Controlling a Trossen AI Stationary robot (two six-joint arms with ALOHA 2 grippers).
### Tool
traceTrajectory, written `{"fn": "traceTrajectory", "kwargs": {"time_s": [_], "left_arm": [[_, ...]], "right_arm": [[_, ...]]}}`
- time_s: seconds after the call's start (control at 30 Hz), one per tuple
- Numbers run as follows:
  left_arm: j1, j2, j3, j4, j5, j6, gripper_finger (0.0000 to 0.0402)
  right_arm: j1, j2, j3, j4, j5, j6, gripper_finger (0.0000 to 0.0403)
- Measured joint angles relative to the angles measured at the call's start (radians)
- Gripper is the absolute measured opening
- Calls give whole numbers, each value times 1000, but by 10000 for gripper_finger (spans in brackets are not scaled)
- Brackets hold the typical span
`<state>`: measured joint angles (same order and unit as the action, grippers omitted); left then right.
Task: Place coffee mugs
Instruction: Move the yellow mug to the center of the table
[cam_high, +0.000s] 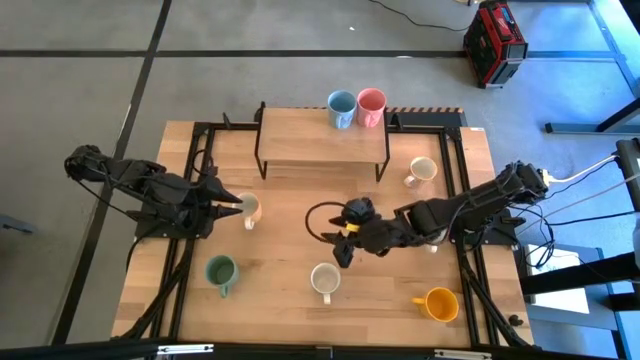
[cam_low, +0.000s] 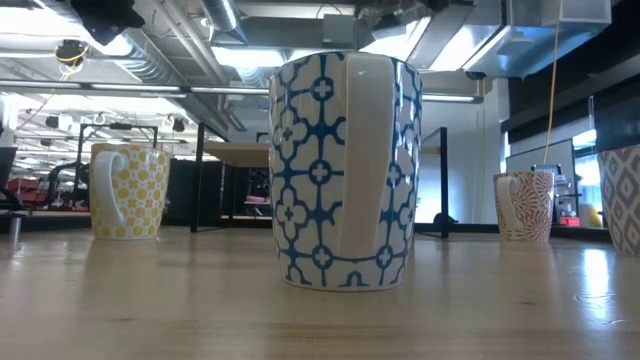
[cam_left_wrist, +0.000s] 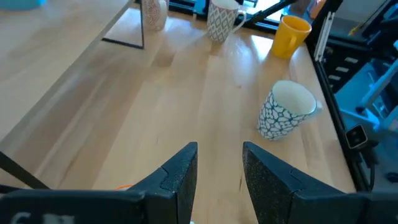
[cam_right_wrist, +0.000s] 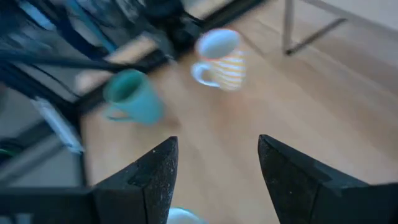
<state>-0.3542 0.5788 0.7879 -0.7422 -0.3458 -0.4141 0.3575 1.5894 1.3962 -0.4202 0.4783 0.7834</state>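
Observation:
Blue (cam_high: 341, 108) and pink (cam_high: 371, 106) mugs stand on a small raised shelf (cam_high: 320, 140). On the table stand a green mug (cam_high: 220, 271), an orange mug (cam_high: 438, 303) and cream mugs (cam_high: 250, 210), (cam_high: 324, 280), (cam_high: 422, 172). My left gripper (cam_high: 236, 207) is open just left of the yellow-dotted cream mug, with nothing between its fingers (cam_left_wrist: 219, 168). My right gripper (cam_high: 343, 255) is open (cam_right_wrist: 217, 180) above the table, just beyond the blue-patterned cream mug (cam_left_wrist: 286, 111), whose rim (cam_right_wrist: 177, 216) shows below its fingers.
The shelf stands on thin black legs at the table's far middle. A black frame runs along the table's left, right and far sides. Bare wood lies between the mugs in the table's middle. A grey-patterned mug (cam_low: 625, 195) shows at the low view's right edge.

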Motion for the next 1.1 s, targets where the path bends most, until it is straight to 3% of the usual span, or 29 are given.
{"fn": "traceTrajectory", "kwargs": {"time_s": [0.2, 0.3, 0.4, 0.57, 0.93, 1.1], "left_arm": [[0, 11, 0, 0, 26, -2, 123], [0, 35, 0, 5, 26, -2, 123], [0, 54, 0, 5, 27, -3, 123], [0, 57, 0, 4, 57, -51, 123], [0, 65, 0, 4, 38, -59, 123], [0, 71, 0, 5, 38, -50, 123]], "right_arm": [[-14, 0, -1, 149, 6, -28, 209], [-28, 0, 0, 146, -100, -24, 209], [-46, -12, -1, 62, -205, 16, 209], [-18, -58, 0, -142, -237, 152, 209], [191, -70, 0, -428, -518, 512, 209], [282, -68, 0, -505, -707, 735, 209]]}}
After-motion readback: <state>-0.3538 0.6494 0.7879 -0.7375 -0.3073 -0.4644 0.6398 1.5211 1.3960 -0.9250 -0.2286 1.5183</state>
